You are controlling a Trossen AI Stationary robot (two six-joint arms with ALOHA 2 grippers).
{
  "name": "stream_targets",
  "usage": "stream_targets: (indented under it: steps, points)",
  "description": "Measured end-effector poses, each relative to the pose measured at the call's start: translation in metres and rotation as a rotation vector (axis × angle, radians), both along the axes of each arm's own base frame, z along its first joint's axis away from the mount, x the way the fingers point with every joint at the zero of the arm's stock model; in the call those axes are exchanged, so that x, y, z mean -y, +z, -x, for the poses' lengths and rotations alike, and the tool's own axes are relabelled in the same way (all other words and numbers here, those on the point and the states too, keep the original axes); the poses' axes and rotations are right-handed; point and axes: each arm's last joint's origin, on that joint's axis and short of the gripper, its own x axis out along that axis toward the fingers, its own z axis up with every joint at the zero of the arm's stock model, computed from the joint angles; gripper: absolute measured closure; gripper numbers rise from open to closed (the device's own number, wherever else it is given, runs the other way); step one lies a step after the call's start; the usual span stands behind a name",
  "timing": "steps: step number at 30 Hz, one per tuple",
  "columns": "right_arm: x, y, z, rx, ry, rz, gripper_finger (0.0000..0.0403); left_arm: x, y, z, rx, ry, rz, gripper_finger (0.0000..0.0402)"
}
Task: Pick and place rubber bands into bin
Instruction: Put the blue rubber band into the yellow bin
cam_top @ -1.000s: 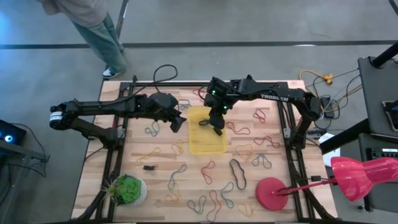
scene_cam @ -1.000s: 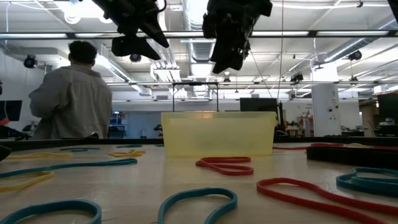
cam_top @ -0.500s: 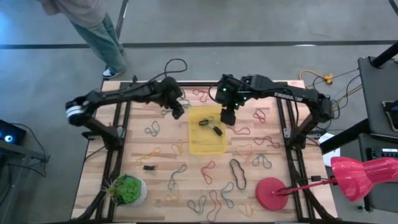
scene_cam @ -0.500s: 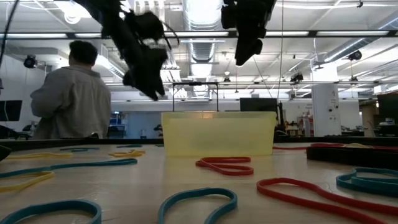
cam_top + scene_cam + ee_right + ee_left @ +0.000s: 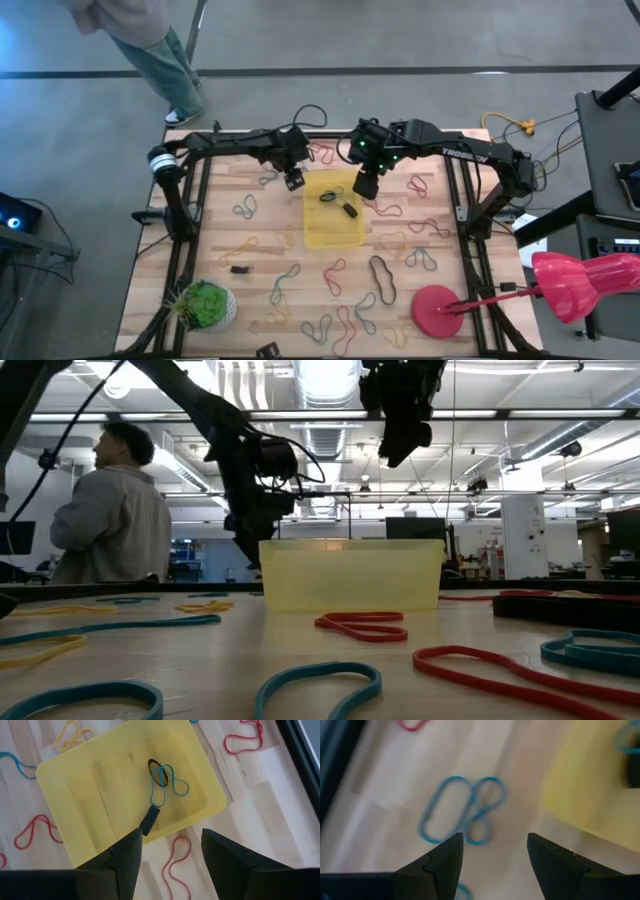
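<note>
The yellow bin (image 5: 333, 215) sits mid-table and holds a blue rubber band (image 5: 167, 782), a black band (image 5: 157, 772) and a small black piece (image 5: 149, 820). Many coloured rubber bands (image 5: 380, 278) lie flat on the wood around it. My left gripper (image 5: 293, 178) hovers open just off the bin's far-left corner, above a twisted blue band (image 5: 462, 810) lying on the table. My right gripper (image 5: 366, 185) hangs open, high above the bin's far-right edge (image 5: 172, 837). In the low view the left gripper (image 5: 250, 535) is low behind the bin (image 5: 350, 575), and the right gripper (image 5: 400, 445) is well above it.
A red disc (image 5: 435, 310) sits at the near right and a green plant ball (image 5: 207, 305) at the near left. A small black object (image 5: 240, 268) lies on the table. A person (image 5: 110, 510) stands beyond the far-left corner. Dark frame rails (image 5: 195, 230) run along both table sides.
My left gripper has swung from left of the bin toward the table's far edge, and has come down close to the bin's far-left corner. My right gripper has shifted from above the bin toward its far-right edge, uncovering the bands in the bin.
</note>
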Motion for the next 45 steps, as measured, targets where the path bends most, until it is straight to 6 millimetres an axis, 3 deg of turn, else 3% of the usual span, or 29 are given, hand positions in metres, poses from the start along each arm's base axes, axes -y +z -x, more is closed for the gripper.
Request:
stream_targets:
  steps: [13, 32, 36, 45]
  points:
    - [0.000, -0.001, 0.001, -0.007, -0.049, -0.024, 0.0211, -0.023, -0.015, -0.007, -0.118, -0.234, -0.074, 0.0197]
    - [-0.001, -0.001, 0.001, -0.010, -0.073, -0.037, 0.0211, -0.038, -0.050, -0.011, -0.119, -0.244, 0.068, 0.0199]
    - [-0.001, -0.001, 0.001, -0.010, -0.073, -0.036, 0.0211, -0.037, -0.051, -0.011, -0.119, -0.254, 0.072, 0.0231]
    - [0.001, -0.001, 0.002, -0.014, -0.083, -0.019, 0.0211, -0.036, -0.053, -0.009, -0.106, -0.259, 0.112, 0.0378]
